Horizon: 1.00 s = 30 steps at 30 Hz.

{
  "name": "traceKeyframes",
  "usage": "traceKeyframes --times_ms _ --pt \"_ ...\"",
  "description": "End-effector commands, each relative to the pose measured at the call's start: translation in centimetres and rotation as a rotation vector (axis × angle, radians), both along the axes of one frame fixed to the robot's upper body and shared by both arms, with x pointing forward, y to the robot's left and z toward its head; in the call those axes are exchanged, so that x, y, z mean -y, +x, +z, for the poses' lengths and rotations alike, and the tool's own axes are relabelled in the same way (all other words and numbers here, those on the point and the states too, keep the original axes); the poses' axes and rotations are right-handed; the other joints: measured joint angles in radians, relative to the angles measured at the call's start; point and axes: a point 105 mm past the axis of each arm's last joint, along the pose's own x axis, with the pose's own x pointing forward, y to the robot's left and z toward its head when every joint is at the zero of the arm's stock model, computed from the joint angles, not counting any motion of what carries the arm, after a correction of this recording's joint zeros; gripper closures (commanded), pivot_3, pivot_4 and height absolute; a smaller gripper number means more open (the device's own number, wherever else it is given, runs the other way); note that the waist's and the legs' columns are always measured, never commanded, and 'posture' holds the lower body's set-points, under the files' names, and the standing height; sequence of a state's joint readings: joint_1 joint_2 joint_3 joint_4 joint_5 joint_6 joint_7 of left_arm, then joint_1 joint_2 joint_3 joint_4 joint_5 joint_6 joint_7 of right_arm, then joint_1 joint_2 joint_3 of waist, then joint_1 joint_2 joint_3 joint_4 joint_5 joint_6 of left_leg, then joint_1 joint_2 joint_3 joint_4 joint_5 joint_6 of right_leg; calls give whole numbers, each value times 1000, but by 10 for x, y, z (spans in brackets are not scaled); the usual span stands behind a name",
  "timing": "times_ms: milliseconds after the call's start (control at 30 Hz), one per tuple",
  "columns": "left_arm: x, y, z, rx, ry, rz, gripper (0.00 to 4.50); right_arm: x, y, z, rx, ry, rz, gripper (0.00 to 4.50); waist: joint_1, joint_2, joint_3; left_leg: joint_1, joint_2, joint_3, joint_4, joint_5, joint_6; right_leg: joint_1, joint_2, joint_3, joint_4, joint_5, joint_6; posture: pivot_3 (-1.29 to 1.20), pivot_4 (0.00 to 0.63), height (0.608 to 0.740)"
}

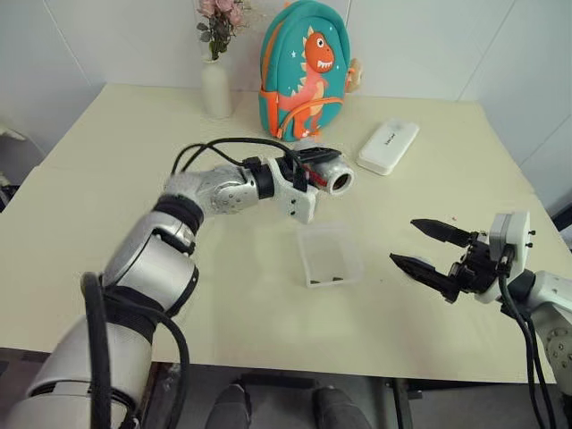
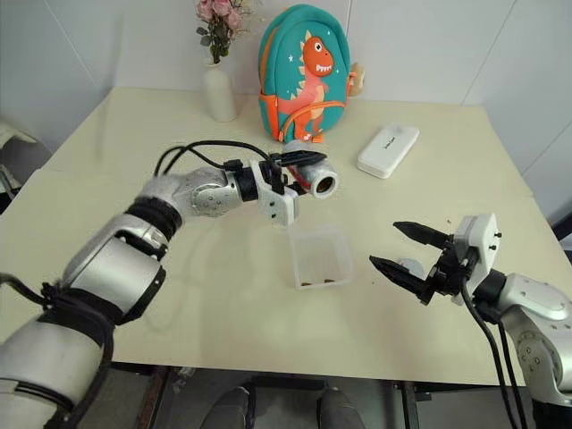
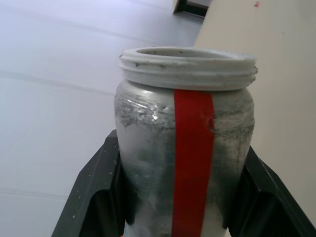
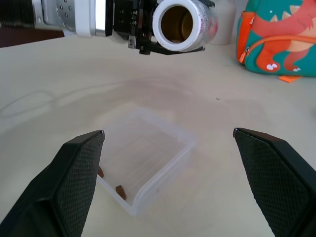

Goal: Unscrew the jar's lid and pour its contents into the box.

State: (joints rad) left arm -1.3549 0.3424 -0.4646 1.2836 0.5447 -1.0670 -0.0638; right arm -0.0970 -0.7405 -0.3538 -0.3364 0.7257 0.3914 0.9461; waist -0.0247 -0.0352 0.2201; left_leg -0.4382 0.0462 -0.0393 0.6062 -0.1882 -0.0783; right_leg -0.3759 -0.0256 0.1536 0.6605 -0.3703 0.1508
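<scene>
My left gripper (image 1: 315, 174) is shut on the jar (image 1: 337, 177), a small whitish cylinder with a red stripe (image 3: 192, 163). It holds the jar lying about level above the table, behind the box. The jar's open mouth (image 4: 178, 20) has no cap on it, is brown inside and faces my right gripper. The box (image 1: 329, 255), a shallow clear tray, sits mid-table with a few brown bits (image 4: 120, 191) along its near wall. To the box's right my right gripper (image 2: 385, 243) stands open and holds nothing. A pale round piece (image 2: 411, 265), possibly the lid, lies on the table under its fingers.
At the back of the table stand a white vase with flowers (image 1: 215, 88) and a teal dinosaur backpack (image 1: 302, 71). A white oblong case (image 1: 388, 146) lies to the backpack's right. The table's front edge (image 1: 295, 362) runs just below the box.
</scene>
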Motion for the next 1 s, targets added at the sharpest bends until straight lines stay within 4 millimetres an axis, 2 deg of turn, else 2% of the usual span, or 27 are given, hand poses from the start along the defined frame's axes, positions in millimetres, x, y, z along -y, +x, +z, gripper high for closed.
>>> traceKeyframes --times_ms 33,100,167,233,267,400,533,600,700,733,800,900,1000 --pt "-26 15 29 -305 -347 38 2502 4 -6 15 53 -16 78 97 0 0 0 0 0 0 0 0 0 0 0 0 0 0 0 0 150 740" --pt "-51 26 32 -525 -587 32 2502 9 -7 17 49 -40 110 97 -1 2 -1 0 0 0 3 0 0 1 0 0 2 0 0 0 150 740" --pt "-62 25 35 -620 -688 -8 2502 13 -6 16 42 -59 110 97 -7 2 -1 0 0 -1 5 0 1 1 0 0 5 0 0 0 150 740" --pt "-88 28 25 -794 -849 -29 2502 16 -5 19 40 -70 118 97 -8 2 -1 2 1 -2 6 0 1 1 0 -1 8 0 0 0 150 740" --pt "-97 24 17 -836 -864 -45 2502 16 -5 21 40 -71 129 97 -11 3 -1 2 1 -2 6 1 1 1 0 -1 9 0 0 0 150 740" --pt "-112 7 3 -970 -918 -124 2502 15 -2 23 35 -69 167 97 -14 3 -2 6 1 -3 7 2 1 3 0 -1 13 0 0 0 150 740" --pt "-115 -5 -8 -1043 -905 -172 2502 14 3 23 36 -79 182 97 -8 3 -2 6 1 -3 8 4 2 4 0 -1 13 2 0 0 150 740" --pt "-118 -8 -33 -1095 -838 -119 2502 10 7 25 43 -70 191 97 -7 3 -2 8 0 -3 8 5 2 7 0 -1 12 4 0 0 150 740" --pt "-117 -7 -58 -1156 -764 -48 2502 5 9 24 38 -66 204 97 -10 3 -2 19 1 -3 5 5 2 19 0 -1 3 4 -1 0 150 740" --pt "-115 -9 -62 -1162 -741 -51 1786 5 10 23 36 -64 206 50 -10 3 -2 18 1 -3 5 5 2 19 0 -1 1 5 -1 0 150 740" --pt "-115 -6 -73 -1188 -710 -14 1786 4 12 23 34 -63 208 50 -10 3 -2 17 1 -3 5 4 3 19 0 -1 -1 5 0 0 150 740" --pt "-113 -6 -78 -1178 -681 -18 1155 2 15 22 34 -59 206 50 -10 3 -2 16 1 -3 5 4 3 18 0 -1 -1 5 0 0 150 740" --pt "-110 -5 -78 -1181 -664 -33 169 0 15 22 35 -61 212 50 -9 3 -2 16 1 -3 4 3 2 17 0 -1 -1 5 -1 0 150 740"
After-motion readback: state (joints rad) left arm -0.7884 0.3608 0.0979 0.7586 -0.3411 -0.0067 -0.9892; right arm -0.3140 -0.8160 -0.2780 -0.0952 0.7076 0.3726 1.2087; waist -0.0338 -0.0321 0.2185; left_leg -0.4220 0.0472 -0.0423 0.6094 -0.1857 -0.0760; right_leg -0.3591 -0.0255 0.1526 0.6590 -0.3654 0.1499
